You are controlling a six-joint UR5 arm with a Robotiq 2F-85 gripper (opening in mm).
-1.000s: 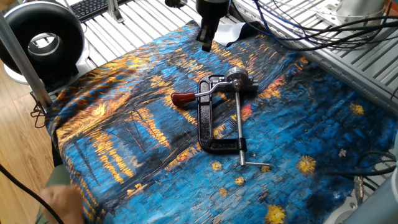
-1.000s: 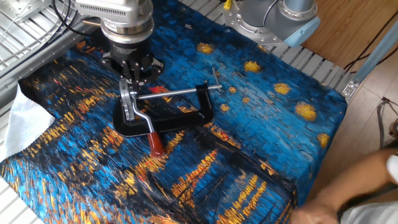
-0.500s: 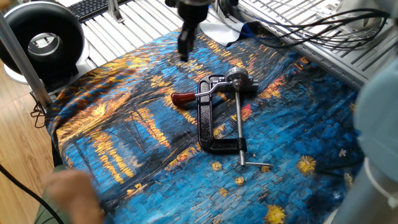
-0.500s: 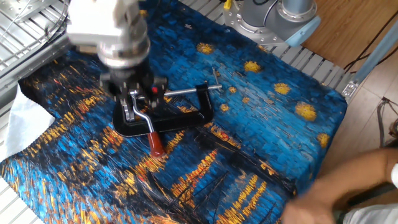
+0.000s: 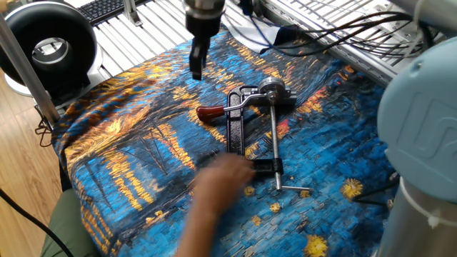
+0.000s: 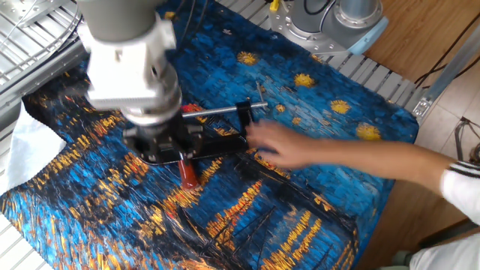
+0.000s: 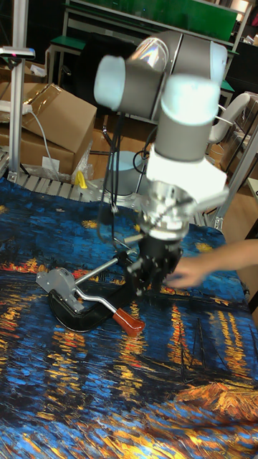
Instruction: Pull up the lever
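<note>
The lever lies flat on the cloth. Its dark red sleeve (image 5: 211,113) points left, and its thin silver arm (image 5: 246,101) runs to the round hub (image 5: 271,89). The sleeve (image 7: 130,322) and hub (image 7: 56,280) also show in the tall view. My gripper (image 5: 196,71) hangs pointing down above the cloth, up-left of the sleeve and apart from it. In the tall view the gripper (image 7: 147,285) is blurred, just right of the lever arm. In the other fixed view my wrist (image 6: 131,67) hides the fingers; only the sleeve (image 6: 187,172) shows below.
The lever belongs to a black C-clamp frame (image 5: 235,135) with a long screw rod (image 5: 274,143). A person's hand (image 5: 223,178) reaches in and touches the clamp's lower end. A black round device (image 5: 50,46) stands at the back left. Cables (image 5: 335,32) run along the back.
My gripper has moved left, from beside the hub to up-left of the red sleeve. A person's hand has come in from the front and reached the clamp. The lever has not moved.
</note>
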